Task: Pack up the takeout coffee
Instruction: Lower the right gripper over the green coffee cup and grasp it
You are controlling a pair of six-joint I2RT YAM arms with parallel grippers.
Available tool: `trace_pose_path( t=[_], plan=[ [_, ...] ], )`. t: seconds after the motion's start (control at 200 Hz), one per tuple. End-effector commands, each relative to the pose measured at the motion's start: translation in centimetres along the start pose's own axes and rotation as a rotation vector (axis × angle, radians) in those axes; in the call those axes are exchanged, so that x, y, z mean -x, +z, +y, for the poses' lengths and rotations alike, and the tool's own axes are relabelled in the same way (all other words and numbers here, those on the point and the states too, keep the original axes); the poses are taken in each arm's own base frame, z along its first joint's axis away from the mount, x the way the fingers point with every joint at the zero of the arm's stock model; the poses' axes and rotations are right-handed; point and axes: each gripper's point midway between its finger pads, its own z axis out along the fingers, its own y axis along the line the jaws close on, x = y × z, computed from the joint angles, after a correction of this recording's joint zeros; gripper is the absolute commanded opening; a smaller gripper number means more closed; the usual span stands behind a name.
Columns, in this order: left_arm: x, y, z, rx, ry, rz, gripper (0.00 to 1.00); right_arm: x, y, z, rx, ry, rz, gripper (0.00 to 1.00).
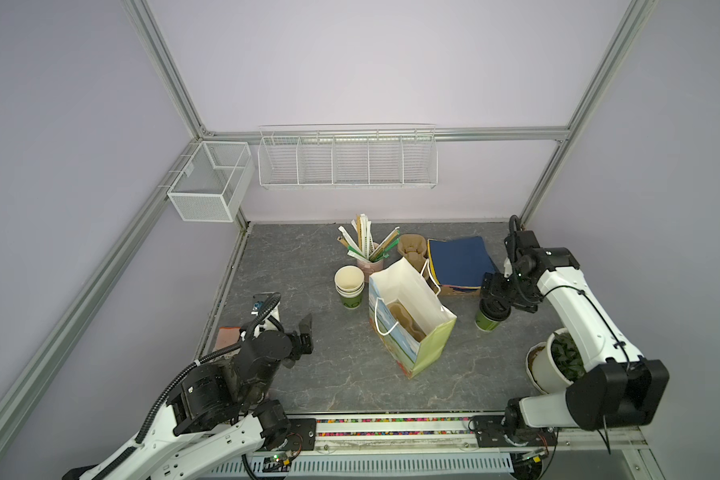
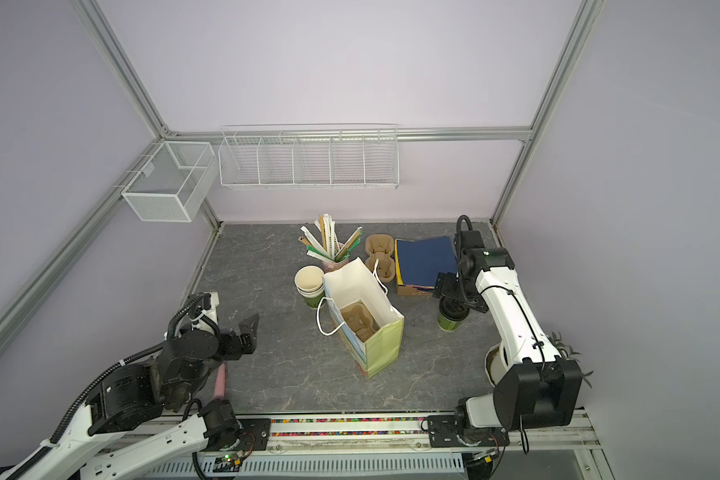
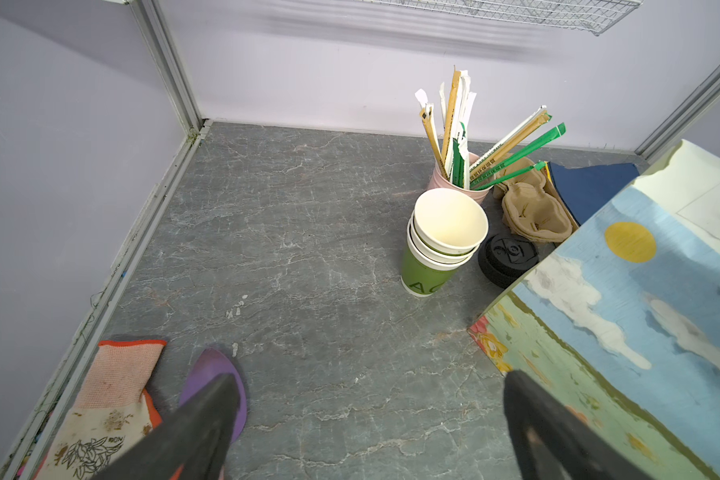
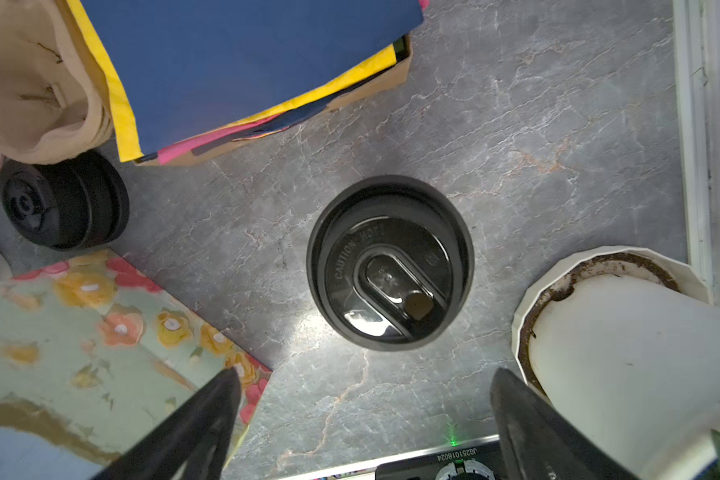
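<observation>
1. Grey stone-patterned table [image 1: 292,266]: it is carrying every item listed below.
2. Paper bag [image 1: 435,343]: it is standing upright and open-mouthed at the middle of the table, with a brown cup carrier [image 1: 404,322] sitting on its floor.
3. Stack of blue sheets [image 1: 460,259]: it is lying in a low cardboard box at the far right, just beyond the coffee.
4. White plant pot [image 1: 544,366]: it is standing at the near right, partly hidden by the right arm.
5. Right gripper [image 4: 364,380]: it is hanging directly above the takeout coffee with its jaws spread wide, holding nothing and not touching the lid.
6. Left gripper [image 3: 371,380]: it is hovering high over the near left of the table, left of the bag, with its jaws spread wide and empty.
7. Takeout coffee [image 1: 488,323]: it is standing upright on the table just right of the bag, outside it, with its black lid seated on top.
8. Stack of lidless cups [image 1: 349,286]: it is standing just left of the bag's far corner.
9. Stack of black lids [image 4: 63,203]: it is sitting between the cup stack and the bag's far side.
</observation>
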Motion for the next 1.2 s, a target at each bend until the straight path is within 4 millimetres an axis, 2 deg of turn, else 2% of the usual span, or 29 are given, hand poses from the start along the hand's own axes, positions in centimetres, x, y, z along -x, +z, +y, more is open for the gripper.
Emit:
trace_pose_path(
  t=[0.0,0.175,0.385,0.82,1.194],
  plan=[
    [-0.2,0.0,0.3,0.01,0.021,0.004,0.99,0.0,1.6,0.1,0.002,0.037,0.03,0.99],
    [-0.2,0.0,0.4,0.012,0.021,0.004,0.99,-0.1,2.7,-0.9,-0.037,0.056,0.037,1.0],
    [-0.3,0.1,0.2,0.011,0.025,0.008,0.99,0.0,3.4,-1.2,-0.045,0.058,0.048,0.92],
    [-0.3,0.1,0.3,0.013,0.024,0.007,0.99,-0.5,5.3,-1.3,-0.055,0.048,0.107,0.84],
    [-0.3,0.1,0.4,0.016,0.026,0.008,0.99,-0.9,4.7,-1.2,-0.031,0.047,0.102,0.73]
  ],
)
